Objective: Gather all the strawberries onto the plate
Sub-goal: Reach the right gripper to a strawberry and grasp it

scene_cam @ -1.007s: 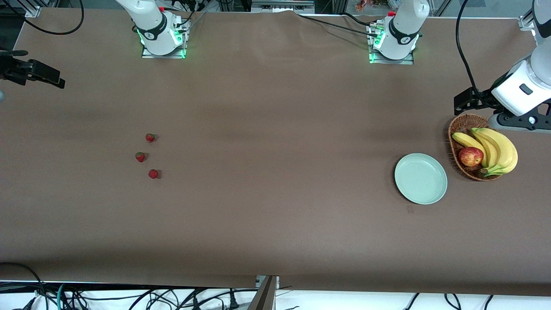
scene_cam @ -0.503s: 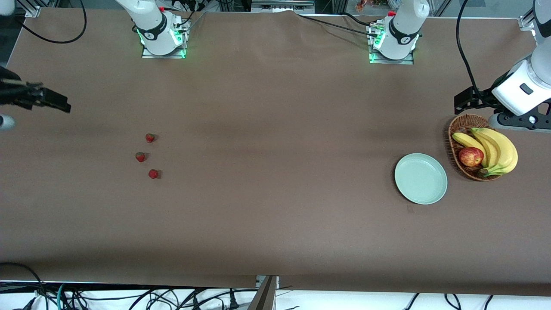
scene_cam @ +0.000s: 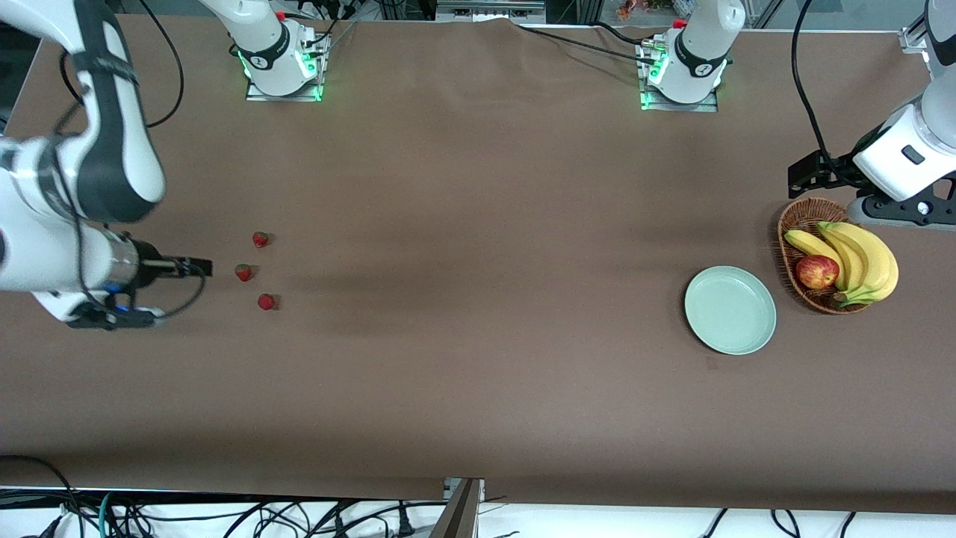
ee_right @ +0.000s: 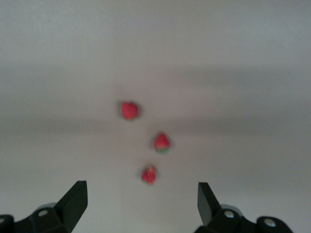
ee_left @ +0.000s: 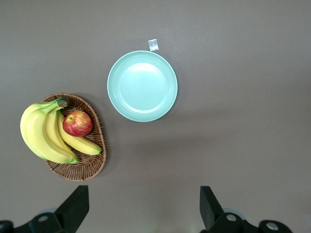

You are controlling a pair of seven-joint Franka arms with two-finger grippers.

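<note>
Three small red strawberries (scene_cam: 260,239) (scene_cam: 243,272) (scene_cam: 266,301) lie apart on the brown table toward the right arm's end. They also show in the right wrist view (ee_right: 129,110) (ee_right: 162,142) (ee_right: 149,174). My right gripper (scene_cam: 188,267) (ee_right: 140,190) is open and empty, over the table just beside the middle strawberry. The mint-green plate (scene_cam: 730,309) (ee_left: 142,86) lies empty toward the left arm's end. My left gripper (scene_cam: 810,175) (ee_left: 143,191) is open and empty, waiting over the table by the basket.
A wicker basket (scene_cam: 801,215) (ee_left: 77,170) with bananas (scene_cam: 859,258) and a red-yellow apple (scene_cam: 816,271) stands beside the plate. A small scrap (scene_cam: 712,364) lies on the table nearer the camera than the plate. The arm bases (scene_cam: 280,60) (scene_cam: 683,67) stand along the table's edge.
My right arm has swung in from the table's end and come down beside the strawberries. The left arm, the plate and the strawberries have not moved.
</note>
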